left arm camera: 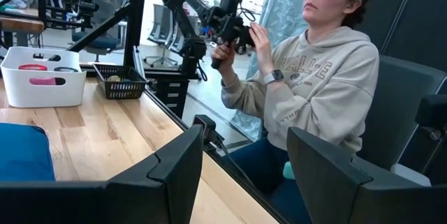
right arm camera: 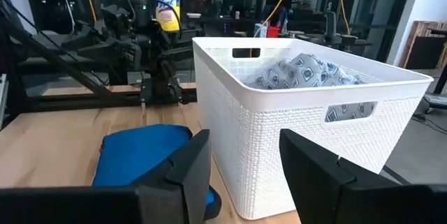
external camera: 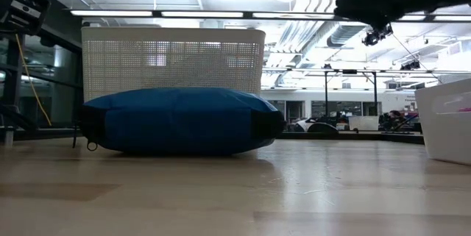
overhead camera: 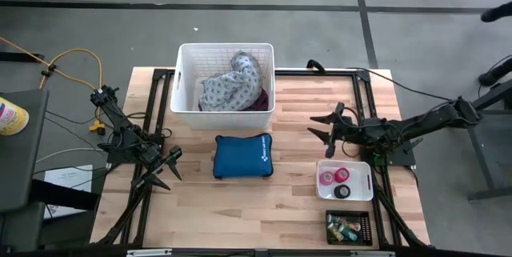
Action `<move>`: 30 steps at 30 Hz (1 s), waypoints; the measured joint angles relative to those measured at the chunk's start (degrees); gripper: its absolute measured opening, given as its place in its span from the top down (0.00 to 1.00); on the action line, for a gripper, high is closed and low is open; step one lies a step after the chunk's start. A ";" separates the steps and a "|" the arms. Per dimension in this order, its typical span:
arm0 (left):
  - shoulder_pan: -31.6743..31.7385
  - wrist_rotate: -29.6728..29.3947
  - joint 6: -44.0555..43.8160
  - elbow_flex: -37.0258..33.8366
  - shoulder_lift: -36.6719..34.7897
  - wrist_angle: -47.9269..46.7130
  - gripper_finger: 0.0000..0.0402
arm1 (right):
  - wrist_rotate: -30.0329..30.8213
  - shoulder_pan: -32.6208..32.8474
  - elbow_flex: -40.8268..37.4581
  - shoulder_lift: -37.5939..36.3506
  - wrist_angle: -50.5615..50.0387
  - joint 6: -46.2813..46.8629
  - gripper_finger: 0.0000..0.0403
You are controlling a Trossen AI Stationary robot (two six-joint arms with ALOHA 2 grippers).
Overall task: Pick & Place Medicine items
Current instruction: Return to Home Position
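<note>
The medicine items lie at the table's right near corner. A pink roll [overhead camera: 329, 178] and a black roll [overhead camera: 342, 191] sit in a small white tray [overhead camera: 364, 169]. Several tiny items fill a black mesh tray [overhead camera: 349, 226] just nearer. The left wrist view shows the white tray [left arm camera: 42, 84] and the mesh tray [left arm camera: 119, 83] far off. My right gripper [overhead camera: 314, 126] [right arm camera: 243, 140] hovers open above the table, left of and beyond the white tray, pointing toward the white basket. My left gripper [overhead camera: 170, 170] [left arm camera: 244, 140] waits open at the table's left side.
A blue zip pouch [overhead camera: 242, 157] [external camera: 180, 120] lies mid-table. Beyond it stands a white basket [overhead camera: 226, 53] [right arm camera: 314, 133] holding floral and purple cloth bundles [overhead camera: 232, 85]. A seated person [left arm camera: 321, 91] holding a hand device is beyond the table's near edge.
</note>
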 joint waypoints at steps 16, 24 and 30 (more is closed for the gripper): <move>0.00 0.01 0.00 0.01 0.00 -0.02 0.50 | -0.05 0.00 -9.34 -13.62 2.20 1.42 0.61; -0.02 0.00 0.00 0.00 0.00 -0.02 0.50 | -0.25 0.00 -11.14 -19.10 2.20 1.44 0.61; 0.00 0.00 0.02 0.00 0.00 -0.02 0.50 | -0.45 0.01 -12.31 -22.52 2.26 1.43 0.61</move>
